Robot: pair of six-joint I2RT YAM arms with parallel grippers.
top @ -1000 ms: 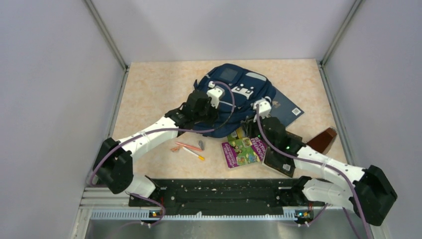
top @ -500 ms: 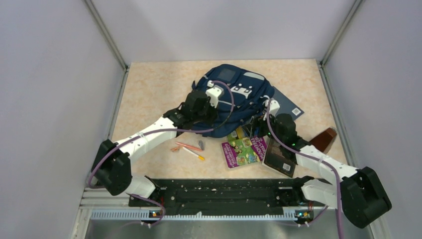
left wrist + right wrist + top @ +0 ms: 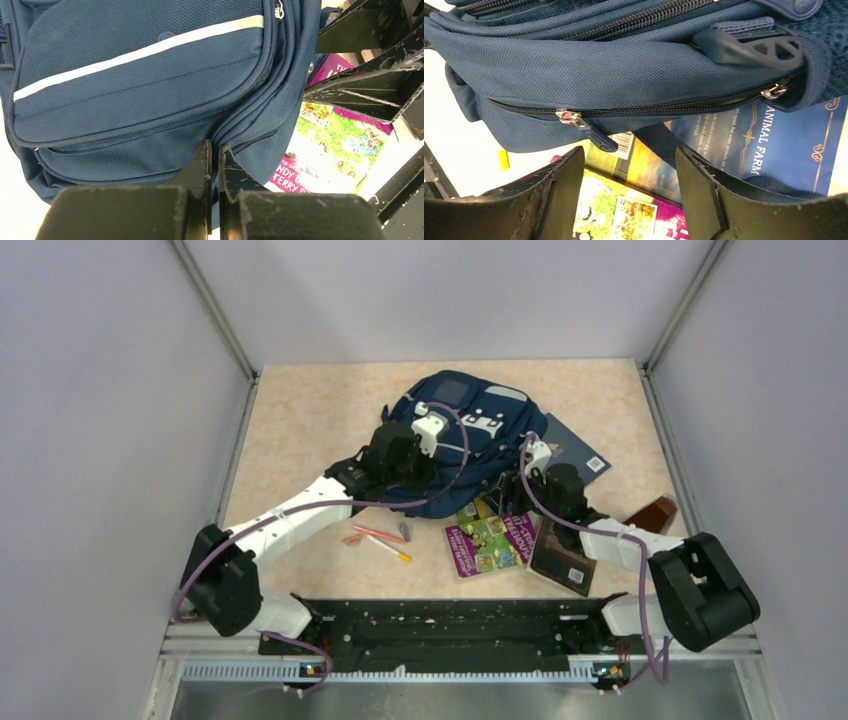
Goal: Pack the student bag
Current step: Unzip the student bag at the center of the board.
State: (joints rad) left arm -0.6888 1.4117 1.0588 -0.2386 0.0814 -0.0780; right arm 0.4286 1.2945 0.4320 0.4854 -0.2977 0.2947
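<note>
While left gripper point(image 3: 213, 146) rests closed against the student bag point(image 3: 140, 75), right gripper point(image 3: 630, 150) gapes

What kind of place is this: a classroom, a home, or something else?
Probably a robot test cell, not a classroom: plain grey walls enclose a small table, the left arm and right arm are bolted at its edge, and the student bag lies among books.

The student bag point(image 3: 470, 440) is lying on the table point(image 3: 300, 420), overlapping a book point(image 3: 580, 452) at its right (far side); three more books point(image 3: 490, 540) are lying before it, with pens point(image 3: 380, 538) lying to their left.
</note>
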